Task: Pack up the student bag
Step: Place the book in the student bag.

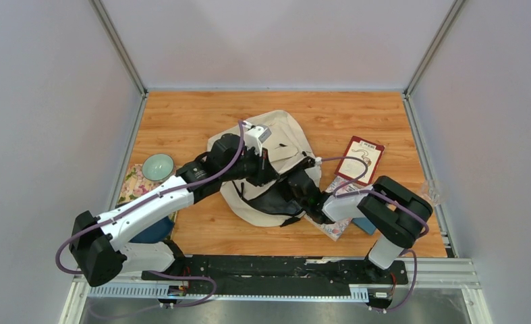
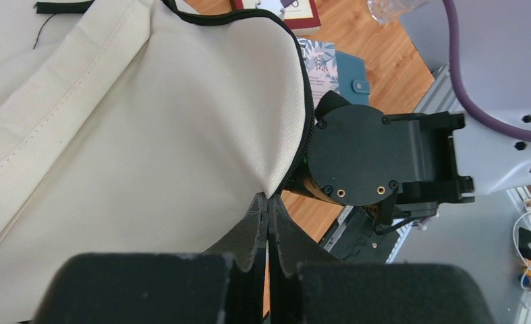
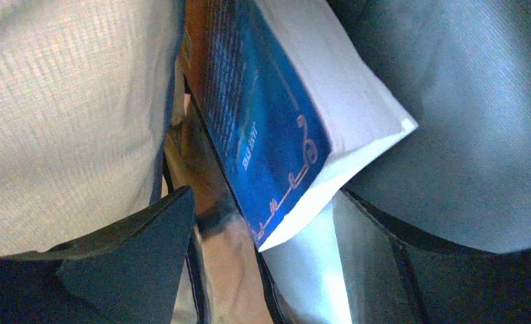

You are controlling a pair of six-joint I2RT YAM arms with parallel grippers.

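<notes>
Our left gripper (image 2: 268, 212) is pinched tight on the black-trimmed rim of the student bag (image 2: 148, 135), with cream fabric spreading away from its fingers. Our right gripper (image 3: 276, 223) reaches into the bag's mouth, jaws wide apart and gripping nothing. A blue book (image 3: 269, 115) sits tilted between them, against the dark lining. The bag lies in the middle of the bench (image 1: 195, 115), with a pale green bowl (image 1: 158, 165) to its left and a red-edged book (image 1: 361, 156) to its right.

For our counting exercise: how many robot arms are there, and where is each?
2. The left arm reaches from the left, the left gripper pinching the student bag's fabric. The right arm comes from the right, the right gripper inside the bag by a blue book. None hidden.
</notes>
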